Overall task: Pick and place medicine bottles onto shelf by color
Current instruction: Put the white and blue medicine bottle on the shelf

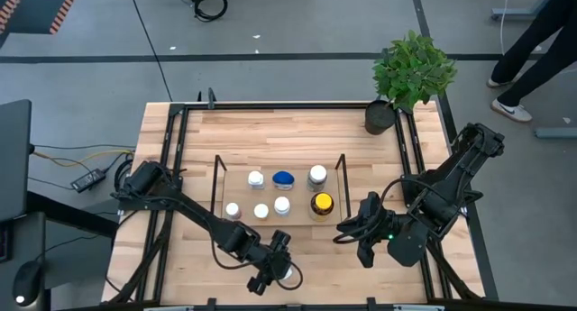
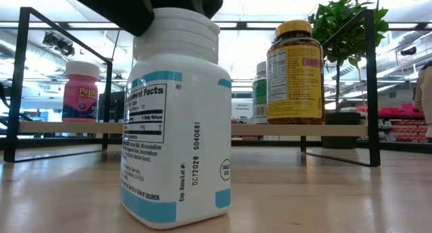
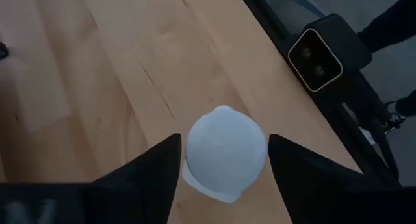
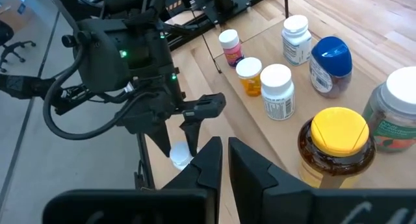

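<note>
We saw the left gripper [image 1: 275,268] low over the near edge of the table [image 1: 180,149], a little left of the middle, with its fingers [image 3: 146,178] standing apart on both sides of a white bottle [image 3: 226,152]. In the left wrist view a thin gap showed between each finger and the white cap, so the jaws were open and did not clamp it. In the low view this bottle [image 2: 177,118] stood upright on the wood, very near to the camera, with a blue and white label, and the dark gripper was over its cap. The shelf [image 1: 279,189] was in the middle of the table, farther than this bottle, and seven bottles stood on it. In the far row we saw a white-capped one [image 1: 256,178], a blue-capped one [image 1: 284,178] and another white-capped one [image 1: 317,175]. In the near row there were three small white-capped bottles [image 1: 261,210] and, at the right end, an amber bottle [image 1: 322,205] with a yellow cap. The right gripper [image 1: 362,237] hung just right of the shelf, near the amber bottle, and its fingers were closed together on nothing. A plant pot [image 1: 380,117] stood at the far right corner of the table.
</note>
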`<control>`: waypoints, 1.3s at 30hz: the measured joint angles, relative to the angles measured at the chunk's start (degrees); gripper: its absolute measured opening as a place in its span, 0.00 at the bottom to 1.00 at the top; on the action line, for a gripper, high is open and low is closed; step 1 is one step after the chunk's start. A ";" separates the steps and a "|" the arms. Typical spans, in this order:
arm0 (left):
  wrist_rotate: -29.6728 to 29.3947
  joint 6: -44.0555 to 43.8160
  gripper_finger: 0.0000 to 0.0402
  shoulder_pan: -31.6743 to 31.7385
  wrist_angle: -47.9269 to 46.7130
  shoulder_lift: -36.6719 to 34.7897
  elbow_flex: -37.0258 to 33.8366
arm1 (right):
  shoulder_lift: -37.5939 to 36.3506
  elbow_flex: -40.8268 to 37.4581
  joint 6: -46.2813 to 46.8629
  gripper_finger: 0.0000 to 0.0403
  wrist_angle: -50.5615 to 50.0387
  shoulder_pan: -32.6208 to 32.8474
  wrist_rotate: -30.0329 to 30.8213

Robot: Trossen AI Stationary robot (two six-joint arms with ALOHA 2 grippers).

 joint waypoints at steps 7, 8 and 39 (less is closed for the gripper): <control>-0.14 -1.32 0.53 0.00 0.05 1.84 0.05 | 0.00 0.00 -0.07 0.09 0.02 0.00 0.00; -0.22 -1.74 0.52 -0.03 0.68 2.16 0.14 | 0.00 0.00 -0.11 0.09 0.07 0.00 0.00; -6.74 -22.23 0.45 0.66 -19.24 -14.83 -0.02 | 0.00 0.00 -5.41 0.09 -0.04 0.00 0.00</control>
